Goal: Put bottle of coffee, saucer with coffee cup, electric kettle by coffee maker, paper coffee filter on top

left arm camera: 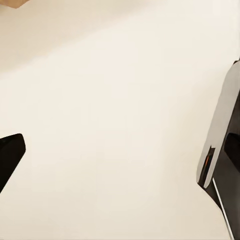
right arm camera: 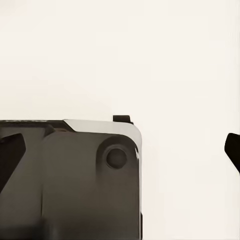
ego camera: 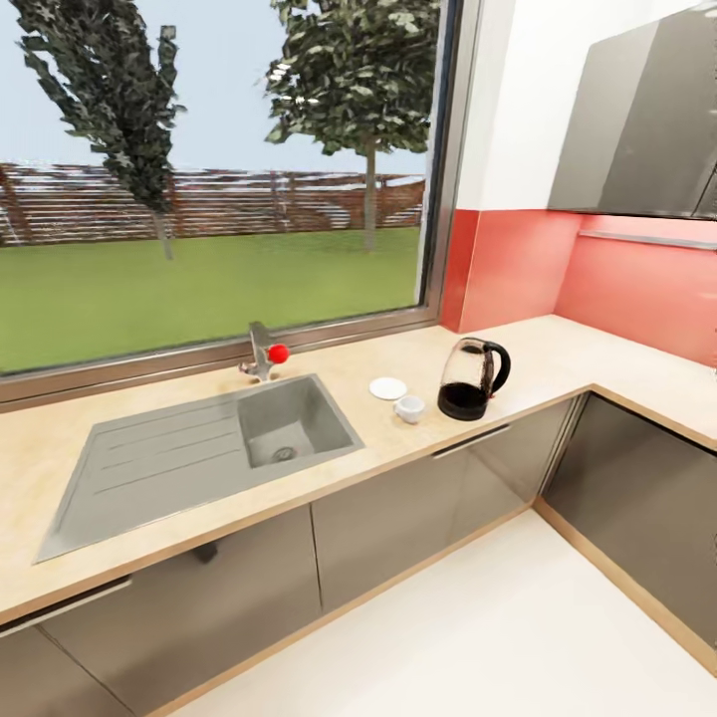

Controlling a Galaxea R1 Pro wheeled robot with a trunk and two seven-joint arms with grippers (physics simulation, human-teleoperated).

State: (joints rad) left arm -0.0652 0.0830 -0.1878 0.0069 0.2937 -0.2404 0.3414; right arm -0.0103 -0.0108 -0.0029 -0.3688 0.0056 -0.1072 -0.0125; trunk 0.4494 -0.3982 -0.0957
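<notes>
Three task items in sight: kettle, saucer and cup, all on the worktop to the right of the sink.
Kitchen countertop: long light wood-grain run under the window, turning a corner at the right; it bears everything below.
Sink: grey inset basin with drainboard, set beneath the window, with its tap and red knob at the back edge.
Wall cabinet: glossy grey, hung over the red backsplash at the right.
Electric kettle: clear glass with black base and loop handle, upright near the front edge, handle turned toward the corner; within easy reach for a grasp, I judge.
Saucer: small white plate lying flat, just left of the kettle.
Coffee cup: white, standing on the worktop just beside the saucer and not on it, so that step looks undone.
Left gripper: dark fingertips at opposite edges of the left wrist view, spread wide, nothing between them, pale floor beyond.
Right gripper: dark fingertips likewise far apart in the right wrist view, holding nothing; a dark part of the robot's body lies behind.
Stage: a survey of the counter, I judge, with both arms hanging low.
</notes>
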